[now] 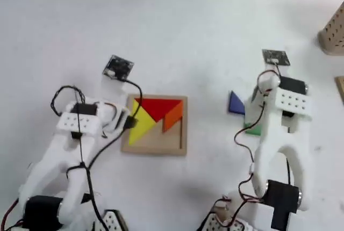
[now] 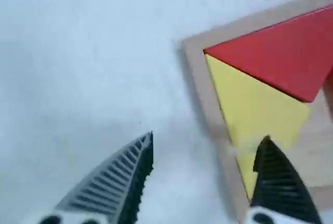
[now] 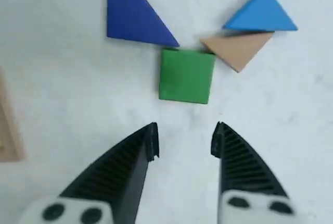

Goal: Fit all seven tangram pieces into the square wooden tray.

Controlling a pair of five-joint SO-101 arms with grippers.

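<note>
The square wooden tray (image 1: 155, 146) lies mid-table and holds a red triangle (image 1: 159, 107), a yellow triangle (image 1: 138, 127) and an orange piece (image 1: 173, 117). My left gripper (image 2: 203, 156) is open and straddles the tray's rim (image 2: 200, 88), with one finger over the yellow triangle (image 2: 255, 109) beside the red triangle (image 2: 281, 52). My right gripper (image 3: 184, 138) is open and empty just short of a green square (image 3: 186, 75). Past that square lie a dark blue triangle (image 3: 132, 15), a tan triangle (image 3: 237, 49) and a light blue triangle (image 3: 260, 13).
The left arm (image 1: 80, 121) stands at the tray's left side; the right arm (image 1: 282, 107) hangs over the loose pieces, with the dark blue triangle (image 1: 235, 103) showing beside it. A perforated wooden block (image 1: 333, 32) sits at the far right edge.
</note>
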